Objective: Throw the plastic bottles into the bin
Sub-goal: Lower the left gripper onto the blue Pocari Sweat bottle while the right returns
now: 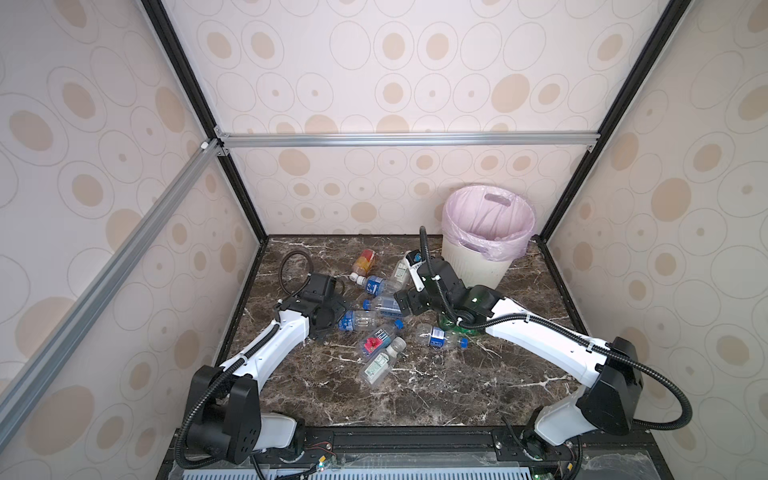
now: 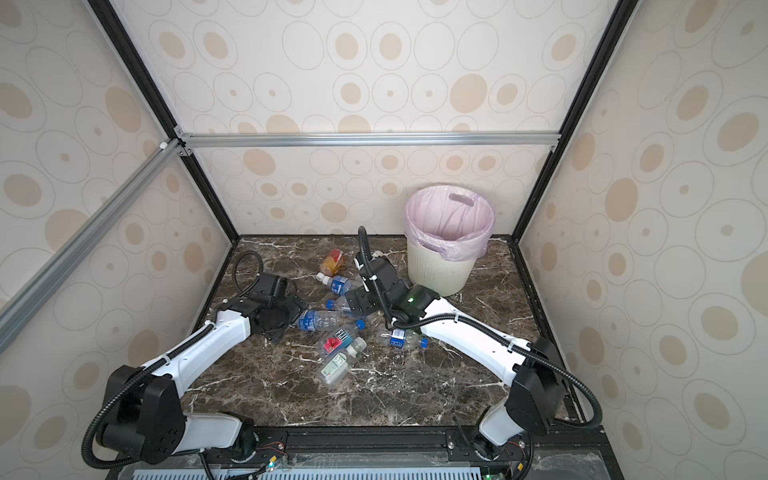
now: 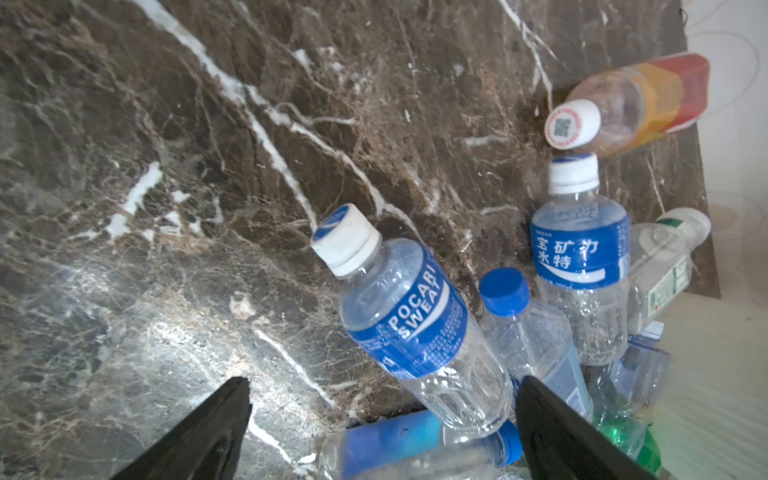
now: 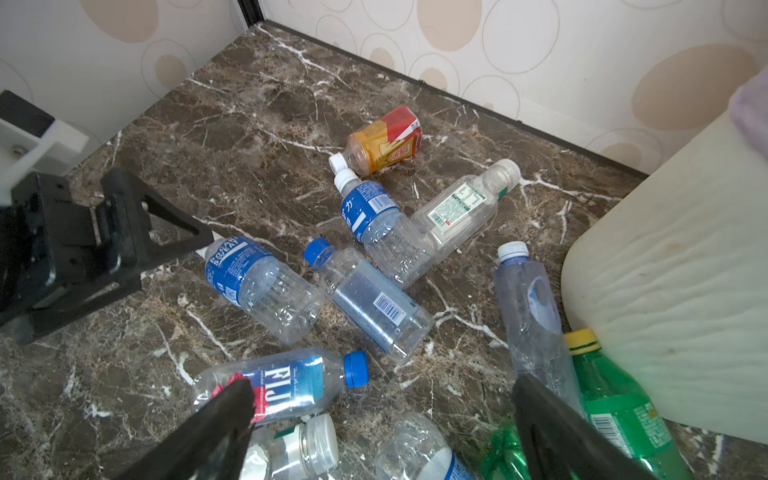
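Note:
Several plastic bottles lie loose in the middle of the marble table. Among them are a Pocari Sweat bottle (image 1: 357, 320) (image 3: 411, 316) (image 4: 257, 282), an amber bottle (image 1: 364, 262) (image 3: 636, 104), a Fiji bottle (image 1: 378, 338) (image 4: 274, 384) and a green bottle (image 4: 615, 407). The cream bin (image 1: 469, 266) (image 2: 436, 266) (image 4: 673, 270) with its pink bag stands at the back right. My left gripper (image 1: 330, 316) (image 3: 384, 382) hangs open at the pile's left side, nothing between its fingers. My right gripper (image 1: 405, 305) (image 4: 382, 382) hangs open above the pile, holding nothing.
Patterned walls with black frame posts close in the table (image 1: 415, 395) on three sides. The bin stands near the back wall and right post. Bare marble lies in front of the pile and at the back left. The right forearm (image 1: 540, 332) crosses above the green bottle.

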Controlling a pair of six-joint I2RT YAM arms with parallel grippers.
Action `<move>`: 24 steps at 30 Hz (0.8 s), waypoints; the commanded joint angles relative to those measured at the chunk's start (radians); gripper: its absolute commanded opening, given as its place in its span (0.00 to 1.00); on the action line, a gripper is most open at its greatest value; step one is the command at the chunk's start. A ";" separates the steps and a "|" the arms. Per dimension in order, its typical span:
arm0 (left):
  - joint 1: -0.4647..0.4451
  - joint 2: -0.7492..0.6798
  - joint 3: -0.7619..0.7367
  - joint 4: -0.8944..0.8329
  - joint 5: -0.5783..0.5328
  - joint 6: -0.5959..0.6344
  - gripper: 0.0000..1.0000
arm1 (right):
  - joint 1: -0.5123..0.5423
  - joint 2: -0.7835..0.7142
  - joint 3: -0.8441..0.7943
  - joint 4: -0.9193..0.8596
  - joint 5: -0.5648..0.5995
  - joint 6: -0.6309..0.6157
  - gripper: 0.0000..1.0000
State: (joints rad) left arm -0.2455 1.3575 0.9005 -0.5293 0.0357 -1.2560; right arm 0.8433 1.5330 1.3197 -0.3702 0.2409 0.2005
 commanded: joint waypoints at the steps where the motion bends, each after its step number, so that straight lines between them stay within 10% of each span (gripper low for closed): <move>1: 0.033 0.047 0.013 0.043 0.075 -0.031 0.99 | 0.012 0.042 -0.013 0.037 0.012 0.021 1.00; 24: 0.035 0.230 0.040 0.163 0.138 -0.048 0.96 | 0.046 0.091 -0.067 0.147 -0.015 0.079 1.00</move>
State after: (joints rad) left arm -0.2138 1.5833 0.9138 -0.3851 0.1841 -1.2865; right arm 0.8825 1.6047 1.2526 -0.2523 0.2344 0.2729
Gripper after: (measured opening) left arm 0.962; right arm 0.997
